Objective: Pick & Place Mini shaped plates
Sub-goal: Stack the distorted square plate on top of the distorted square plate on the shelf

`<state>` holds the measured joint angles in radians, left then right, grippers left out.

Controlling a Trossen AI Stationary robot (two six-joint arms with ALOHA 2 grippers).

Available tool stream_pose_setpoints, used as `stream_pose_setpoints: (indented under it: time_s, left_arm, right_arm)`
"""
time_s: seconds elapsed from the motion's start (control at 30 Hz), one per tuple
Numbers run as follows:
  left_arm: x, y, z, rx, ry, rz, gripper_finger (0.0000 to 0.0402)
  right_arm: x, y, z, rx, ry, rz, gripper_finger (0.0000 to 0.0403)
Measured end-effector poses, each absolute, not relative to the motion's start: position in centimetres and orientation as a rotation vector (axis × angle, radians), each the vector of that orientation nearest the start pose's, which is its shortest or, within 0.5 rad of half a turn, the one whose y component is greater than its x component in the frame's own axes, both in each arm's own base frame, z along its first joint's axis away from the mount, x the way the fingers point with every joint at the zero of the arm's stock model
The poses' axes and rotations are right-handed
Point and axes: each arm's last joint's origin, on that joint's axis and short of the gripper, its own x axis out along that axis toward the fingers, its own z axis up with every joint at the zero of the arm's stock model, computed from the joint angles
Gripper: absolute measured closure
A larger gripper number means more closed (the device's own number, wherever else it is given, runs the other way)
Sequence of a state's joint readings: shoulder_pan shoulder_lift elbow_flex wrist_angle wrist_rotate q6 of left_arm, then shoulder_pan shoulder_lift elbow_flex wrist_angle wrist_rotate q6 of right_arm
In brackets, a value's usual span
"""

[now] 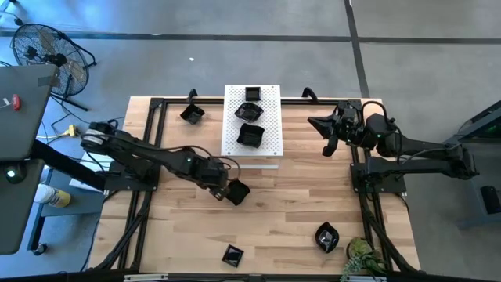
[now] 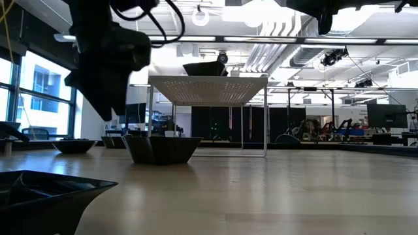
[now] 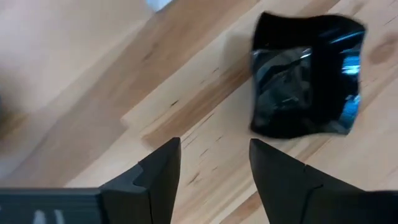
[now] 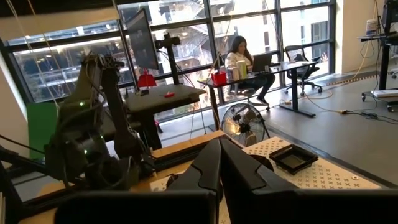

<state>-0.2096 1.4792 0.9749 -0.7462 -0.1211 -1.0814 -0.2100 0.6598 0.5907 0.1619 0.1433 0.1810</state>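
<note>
A wavy-edged glossy black mini plate (image 1: 238, 192) (image 3: 308, 74) lies flat on the wooden table near its middle. My left gripper (image 1: 225, 189) (image 3: 214, 146) hovers open just to the plate's left, above the table, touching nothing. Three more black plates (image 1: 250, 135) rest on the raised white perforated board (image 1: 270, 117). Other plates lie at the table's far left (image 1: 191, 113), near edge (image 1: 232, 254) and near right (image 1: 327, 236). My right gripper (image 1: 326, 135) (image 4: 221, 163) waits shut, raised over the table's far right.
The white board stands on thin legs (image 2: 266, 124) above the table's far middle. A small green plant (image 1: 362, 258) sits at the near right corner. Black frame rails (image 1: 149, 157) run along both sides. Bare wood lies between the middle plate and the near-edge plates.
</note>
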Motion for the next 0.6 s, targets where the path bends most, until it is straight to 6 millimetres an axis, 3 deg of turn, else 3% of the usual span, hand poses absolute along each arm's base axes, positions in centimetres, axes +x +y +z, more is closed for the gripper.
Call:
stream_pose_setpoints:
  time_s: [0.27,0.6]
  left_arm:
    - [28.7,-5.7,19.3,-0.711,1.067,0.507,0.0213]
    - [29.3,-5.8,17.2,-0.675,1.126,0.553,0.0230]
  right_arm:
    - [15.2,-3.7,31.7,0.174,-0.125,-0.344,0.0400]
    - [15.2,-3.6,31.7,0.176,-0.124,-0.343,0.0398]
